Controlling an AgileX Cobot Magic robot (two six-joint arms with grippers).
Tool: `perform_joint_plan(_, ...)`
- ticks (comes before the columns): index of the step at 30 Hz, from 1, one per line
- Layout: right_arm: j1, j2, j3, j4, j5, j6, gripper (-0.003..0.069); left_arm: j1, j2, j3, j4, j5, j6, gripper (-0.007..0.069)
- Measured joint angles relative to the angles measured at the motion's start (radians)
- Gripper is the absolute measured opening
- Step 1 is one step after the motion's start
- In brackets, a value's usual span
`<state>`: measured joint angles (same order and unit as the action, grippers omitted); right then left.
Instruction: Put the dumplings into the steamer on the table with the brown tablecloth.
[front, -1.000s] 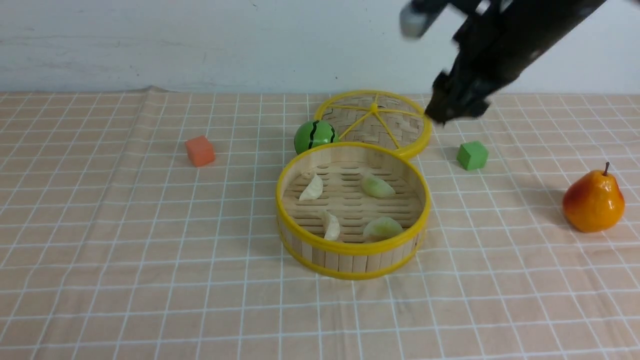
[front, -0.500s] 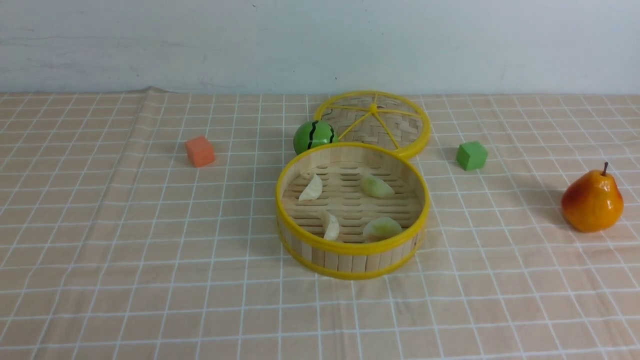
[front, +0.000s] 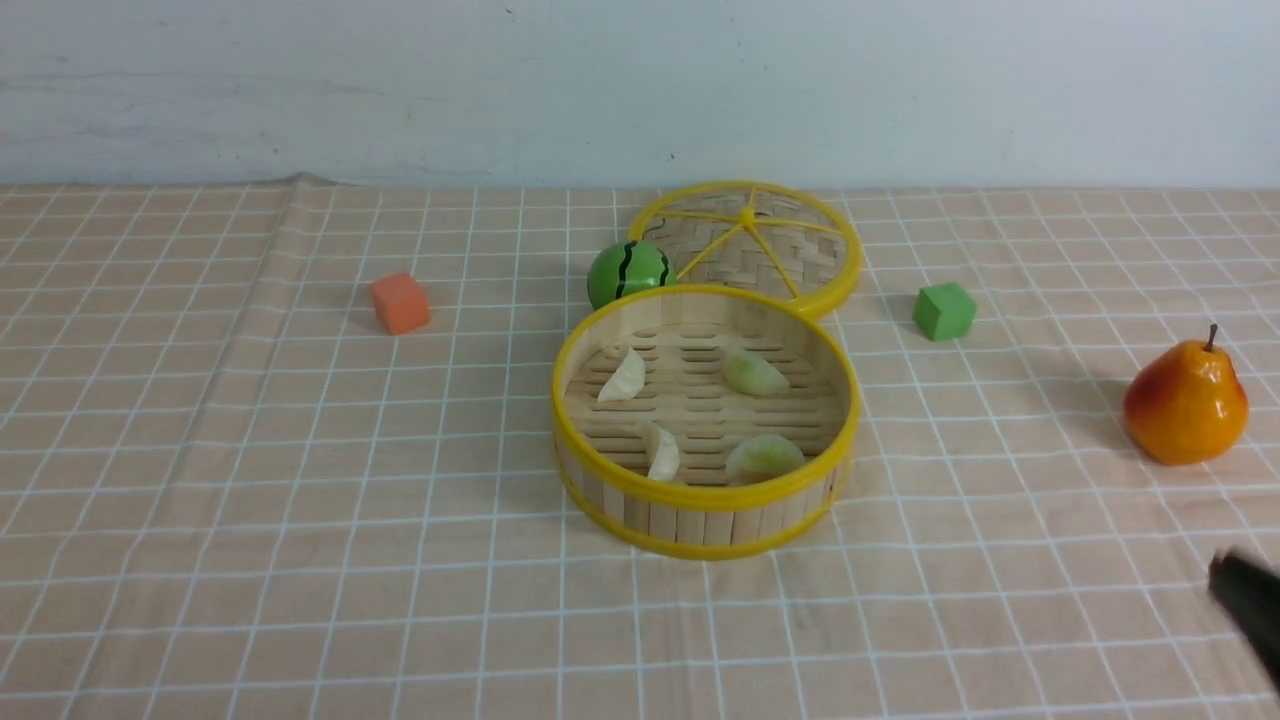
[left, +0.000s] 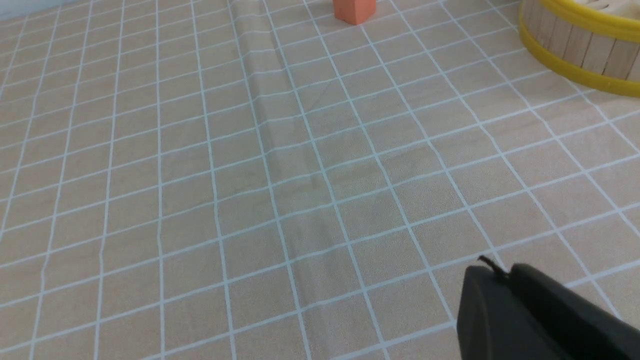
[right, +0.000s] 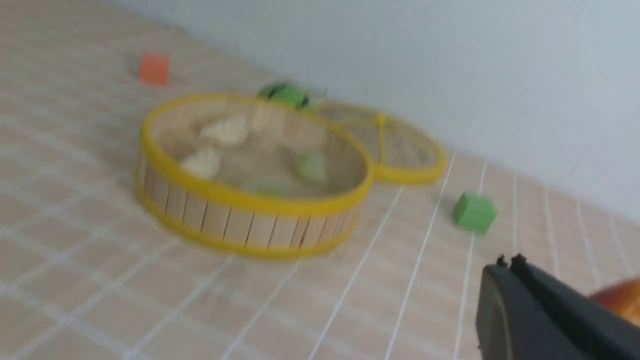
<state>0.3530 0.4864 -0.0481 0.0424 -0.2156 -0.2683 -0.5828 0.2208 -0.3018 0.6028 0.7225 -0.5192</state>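
Counted four dumplings (front: 625, 377) on the steamer (front: 700, 500) floor, on the brown tablecloth (front: 300, 450): cream at 10 and 7 o'clock, green at 1 and 5. Found left gripper (left: 502, 275) and right gripper (right: 507, 265) with jaws pressed together, empty, apart from the steamer. Judged only parking left; best done slowly, out at 4 o'clock, clear of the pear (front: 1187, 402) and the yellow rim.
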Motion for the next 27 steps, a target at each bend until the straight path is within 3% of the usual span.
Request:
perform_joint_plan(2, 0.000, 0.000, 0.048, 0.000, 0.025, 0.000, -0.0018, 0.000, 0.000, 0.000, 0.000, 0.001, 0.000, 0.0039)
perform_joint_plan(8, 0.000, -0.005, 0.061, 0.000, 0.376, 0.009, -0.0013, 0.000, 0.000, 0.000, -0.007, 0.003, 0.000, 0.0043)
perform_joint_plan(12, -0.011, -0.083, 0.073, 0.004, 0.444, 0.087, -0.0010, 0.000, 0.000, 0.000, -0.008, 0.004, 0.000, 0.0050)
perform_joint_plan(18, -0.157, -0.321, 0.073, 0.007, 0.494, 0.186, -0.0009, 0.000, 0.000, 0.001, -0.009, 0.004, 0.000, 0.0055)
perform_joint_plan(21, -0.290, -0.480, 0.070, 0.008, 0.565, 0.235, -0.0005, 0.000, 0.000, 0.001, -0.012, 0.007, 0.000, 0.0058)
perform_joint_plan(27, -0.321, -0.496, 0.064, 0.005, 0.596, 0.284, -0.0001, 0.000, 0.000, 0.001, -0.019, 0.008, 0.000, 0.0064)
